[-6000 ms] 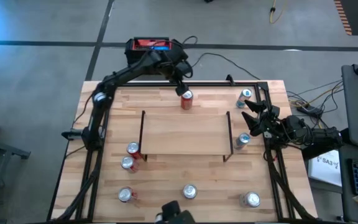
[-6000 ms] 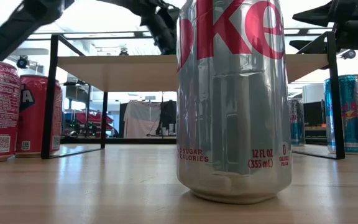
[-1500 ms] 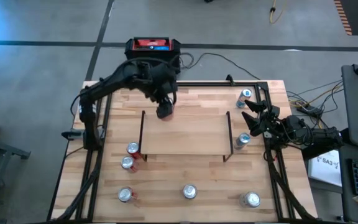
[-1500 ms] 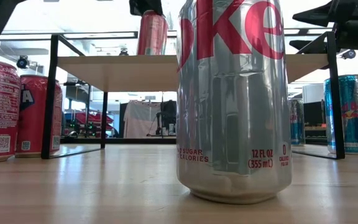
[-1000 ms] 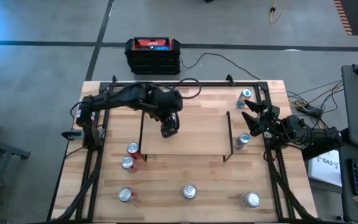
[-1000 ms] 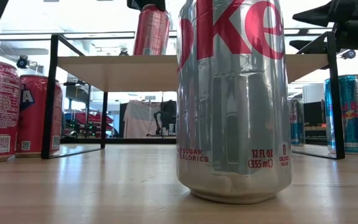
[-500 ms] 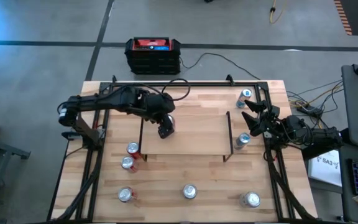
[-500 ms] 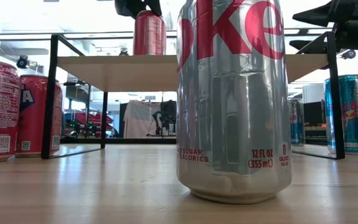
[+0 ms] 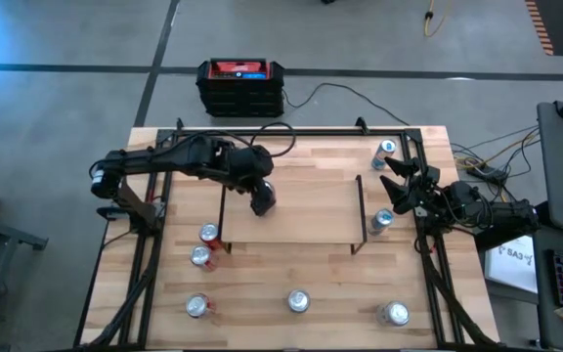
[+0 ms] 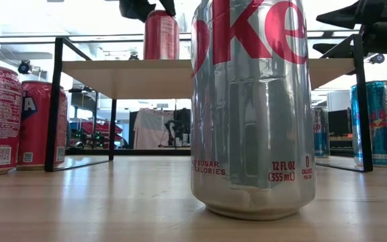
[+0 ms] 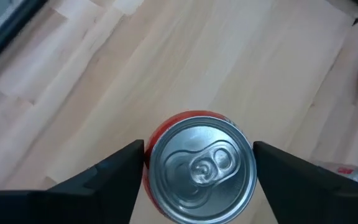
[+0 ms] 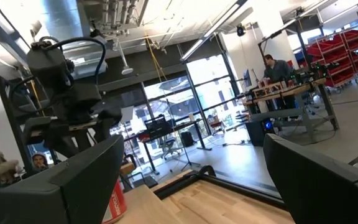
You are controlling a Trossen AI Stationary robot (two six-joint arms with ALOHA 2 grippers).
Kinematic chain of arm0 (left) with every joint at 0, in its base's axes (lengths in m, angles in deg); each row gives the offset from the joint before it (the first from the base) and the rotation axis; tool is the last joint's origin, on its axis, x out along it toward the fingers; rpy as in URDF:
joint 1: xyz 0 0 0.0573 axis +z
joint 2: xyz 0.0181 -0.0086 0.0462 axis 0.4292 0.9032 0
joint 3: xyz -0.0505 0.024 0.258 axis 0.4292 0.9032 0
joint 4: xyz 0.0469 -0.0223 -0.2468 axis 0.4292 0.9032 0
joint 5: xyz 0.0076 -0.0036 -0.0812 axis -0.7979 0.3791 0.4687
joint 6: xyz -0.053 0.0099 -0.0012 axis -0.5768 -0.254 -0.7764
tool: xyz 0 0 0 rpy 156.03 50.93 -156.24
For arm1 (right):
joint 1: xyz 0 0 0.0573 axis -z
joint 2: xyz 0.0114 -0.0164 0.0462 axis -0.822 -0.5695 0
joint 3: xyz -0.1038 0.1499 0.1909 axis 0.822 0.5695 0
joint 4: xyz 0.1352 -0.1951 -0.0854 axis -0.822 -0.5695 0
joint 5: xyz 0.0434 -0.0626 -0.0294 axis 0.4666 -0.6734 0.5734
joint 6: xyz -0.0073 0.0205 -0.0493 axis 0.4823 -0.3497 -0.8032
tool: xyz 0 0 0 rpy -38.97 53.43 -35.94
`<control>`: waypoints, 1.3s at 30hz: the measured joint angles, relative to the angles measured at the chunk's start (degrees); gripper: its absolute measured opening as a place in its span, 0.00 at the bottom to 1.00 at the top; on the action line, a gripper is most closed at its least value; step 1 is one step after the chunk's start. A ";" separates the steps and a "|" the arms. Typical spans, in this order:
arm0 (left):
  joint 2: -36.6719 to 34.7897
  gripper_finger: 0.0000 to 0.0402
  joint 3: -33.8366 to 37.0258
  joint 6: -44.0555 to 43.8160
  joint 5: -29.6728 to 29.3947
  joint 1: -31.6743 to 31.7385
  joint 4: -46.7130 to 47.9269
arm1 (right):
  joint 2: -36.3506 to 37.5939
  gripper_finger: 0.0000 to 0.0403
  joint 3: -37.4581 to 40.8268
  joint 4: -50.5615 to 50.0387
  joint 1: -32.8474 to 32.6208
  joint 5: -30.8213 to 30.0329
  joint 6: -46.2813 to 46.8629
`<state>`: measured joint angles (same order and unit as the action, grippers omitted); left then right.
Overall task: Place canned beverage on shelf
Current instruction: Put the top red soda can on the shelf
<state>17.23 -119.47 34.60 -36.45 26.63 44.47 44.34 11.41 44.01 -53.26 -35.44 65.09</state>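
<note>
A red canned beverage [image 11: 201,165] stands upright on its base on the shelf [image 9: 311,210], near the shelf's left end; the low view shows the can [image 10: 161,37] on the shelf board [image 10: 133,77]. My left gripper [image 9: 261,201] slants down over the can, open, with one finger on each side of the can's top. My right gripper [image 9: 389,184] waits at the table's right edge, open and holding nothing. My left gripper comes at the red can from above, slanting down, with one finger [image 11: 120,171] beside each side of the can's upper wall [image 11: 149,140]. Whether the fingers touch the wall I cannot tell. The can stands upright on the shelf.
Two red cans [image 9: 208,235] [image 9: 200,256] stand by the shelf's left legs. Silver cans [image 9: 197,306] [image 9: 298,301] [image 9: 393,314] line the near edge. Blue cans [image 9: 386,150] [image 9: 382,221] stand at the right. A black-and-red box [image 9: 242,86] sits beyond the far edge.
My left gripper has drawn from near the far edge toward the table's middle and risen with the red can. The can was on the table near the far edge and now stands upright on the shelf. In the low view the fingers have closed in slightly at the can's top.
</note>
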 joint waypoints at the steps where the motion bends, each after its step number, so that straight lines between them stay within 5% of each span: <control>1: 0.02 0.71 0.00 -1.44 0.20 -0.06 -0.05 | 0.00 0.92 -0.02 -0.01 -0.01 0.00 -0.02; 28: 0.09 0.74 0.02 -31.97 -1.85 0.02 1.62 | 0.02 0.92 -0.02 -0.02 -0.02 0.00 0.00; 39: 0.18 0.74 -2.30 -36.43 -0.65 -0.48 1.68 | 0.00 0.92 -0.02 0.00 -0.02 -0.02 0.05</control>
<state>17.40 -121.77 -1.83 -37.11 26.15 46.16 44.34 11.39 44.02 -53.28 -35.45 65.13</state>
